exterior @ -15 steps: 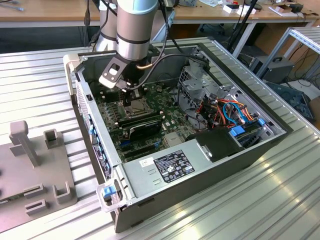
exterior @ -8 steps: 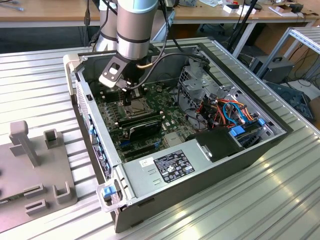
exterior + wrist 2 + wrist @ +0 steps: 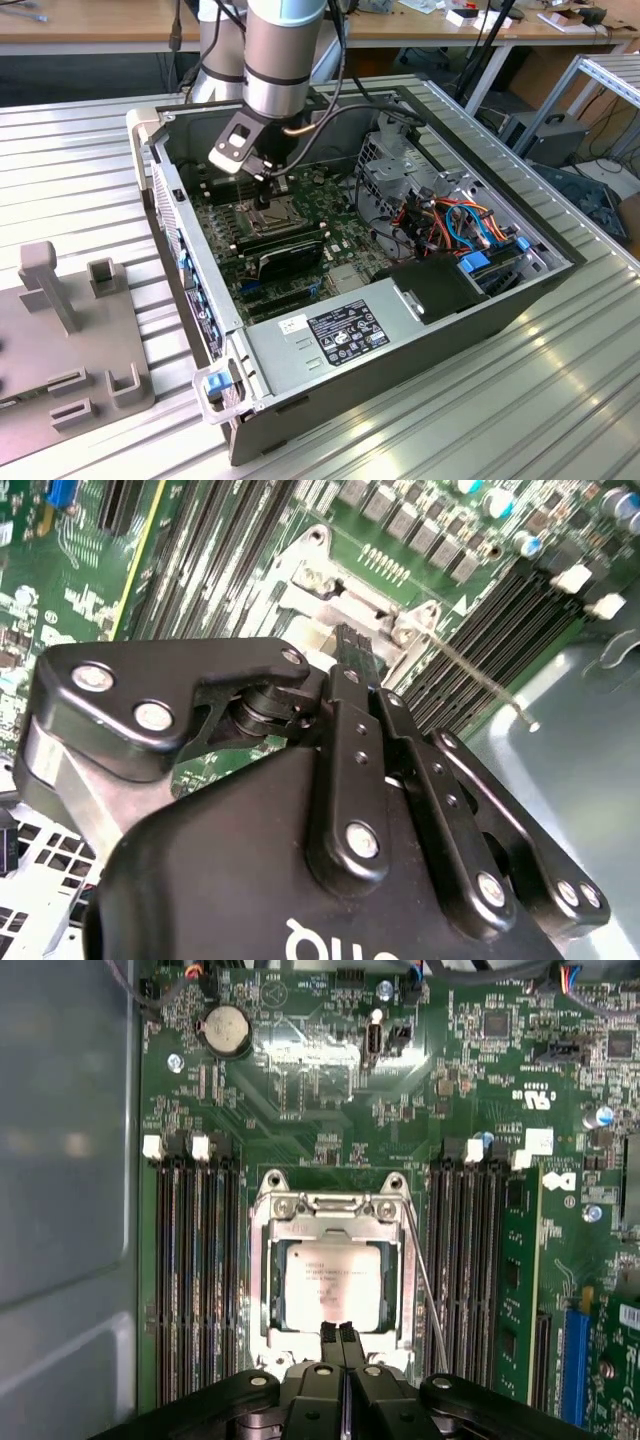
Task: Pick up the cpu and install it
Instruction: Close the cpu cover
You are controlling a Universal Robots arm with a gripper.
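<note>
The cpu (image 3: 330,1278) lies flat in the open socket frame (image 3: 330,1208) on the motherboard (image 3: 300,1080), directly ahead of the gripper (image 3: 340,1332) and just past its tips. Its dull silver top faces up and nothing grips it. In the first wrist view the two black fingertips (image 3: 329,1334) are pressed together with only a thin seam between them, and they hold nothing. They sit over the cpu's nearest edge; I cannot tell whether they touch it. A thin metal lever (image 3: 425,1280) runs along one side of the socket, close beside the gripper. Rows of memory slots (image 3: 195,1260) flank the gripper on both sides. In the exterior view the gripper (image 3: 264,195) reaches down into the open computer case (image 3: 420,360), which stands on the ribbed metal counter (image 3: 520,400).
</note>
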